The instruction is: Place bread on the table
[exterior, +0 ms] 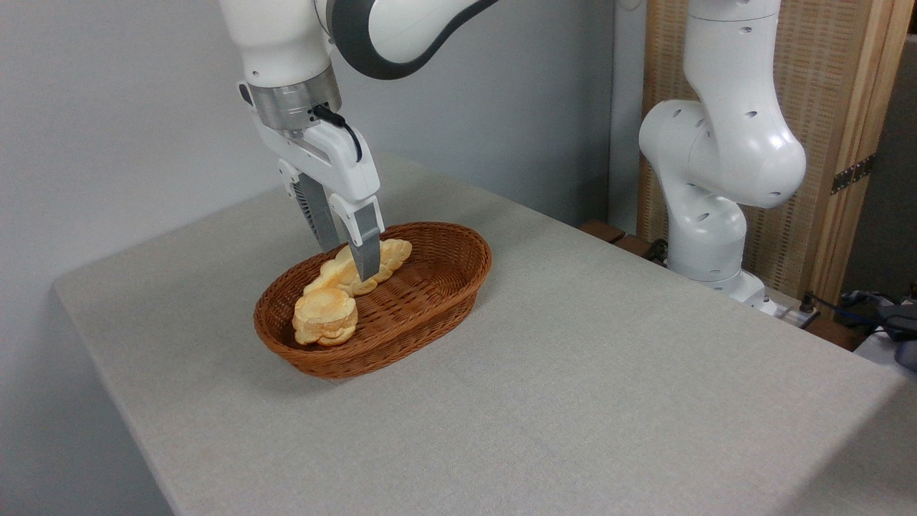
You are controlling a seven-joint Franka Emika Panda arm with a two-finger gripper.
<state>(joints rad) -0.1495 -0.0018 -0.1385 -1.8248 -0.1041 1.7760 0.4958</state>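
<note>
bread [392, 254]: in basket [458, 276], middle hidden by fingers [366, 251] above it; grip unclear. bun [325, 316] at 7 o'clock. bench [573, 373].

Arm reaches down, tool [349, 259] fingers parted, pointing downward.

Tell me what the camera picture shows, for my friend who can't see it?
A white robot arm holds its pincer above a brown wicker basket, its fingers parted above a long braided bread; whether they grip it is unclear. A small round bun sits at the basket's near end. The basket stands on a grey-beige table.
</note>
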